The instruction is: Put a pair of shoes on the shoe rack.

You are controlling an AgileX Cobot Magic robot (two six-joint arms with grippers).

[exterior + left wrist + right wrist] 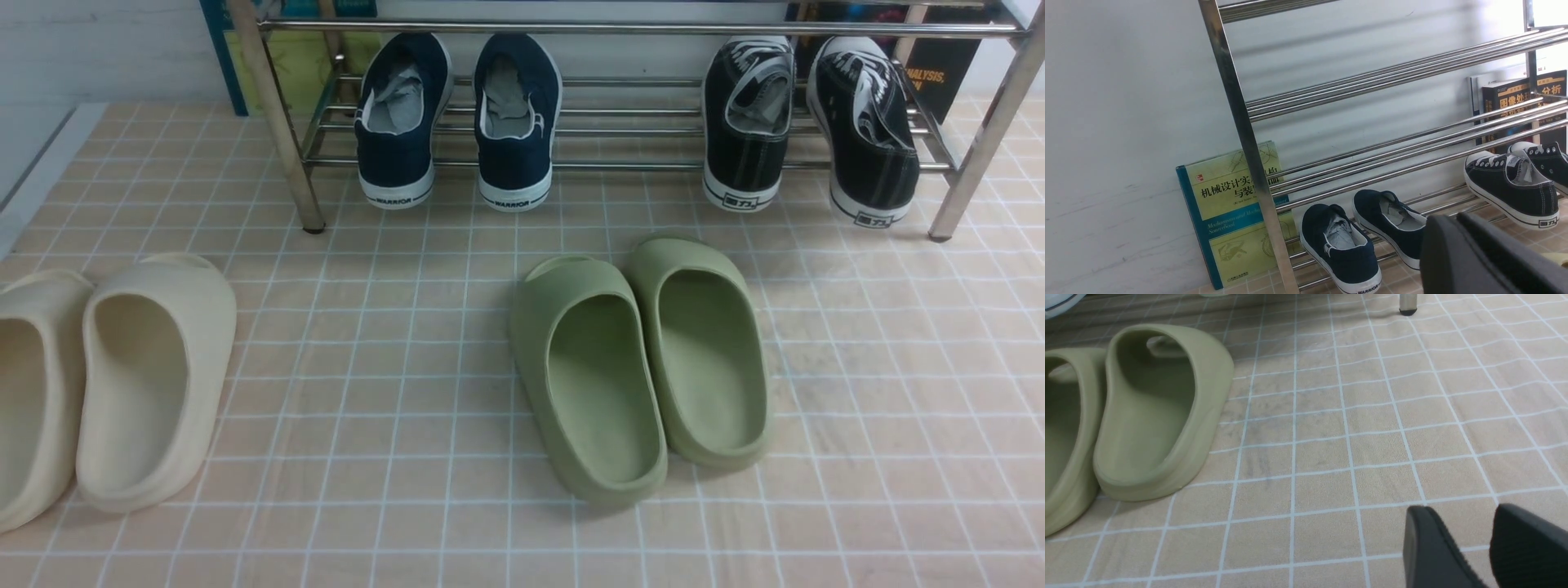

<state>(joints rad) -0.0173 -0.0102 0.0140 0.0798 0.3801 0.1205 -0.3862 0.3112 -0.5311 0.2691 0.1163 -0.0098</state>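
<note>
The two navy-blue slip-ons (397, 122) (514, 122) lie side by side on the lowest bars of the chrome shoe rack (620, 28), at its left half. Their toes point in and their "WARRIOR" heels stick out past the front bar. They also show in the left wrist view (1341, 249) (1392, 222), behind the rack's upright leg (1241, 122). My left gripper (1453, 218) is shut and empty, in front of the rack and apart from the shoes. My right gripper (1457, 514) is open and empty, low over bare tiles. Neither gripper shows in the front view.
Black lace-up sneakers (747, 122) (865, 131) sit on the rack's right half. Olive-green slides (592, 376) (706, 351) lie on the mid floor, left of my right gripper (1155, 412). Cream slides (151, 376) lie front left. Books (1229, 212) lean on the wall behind.
</note>
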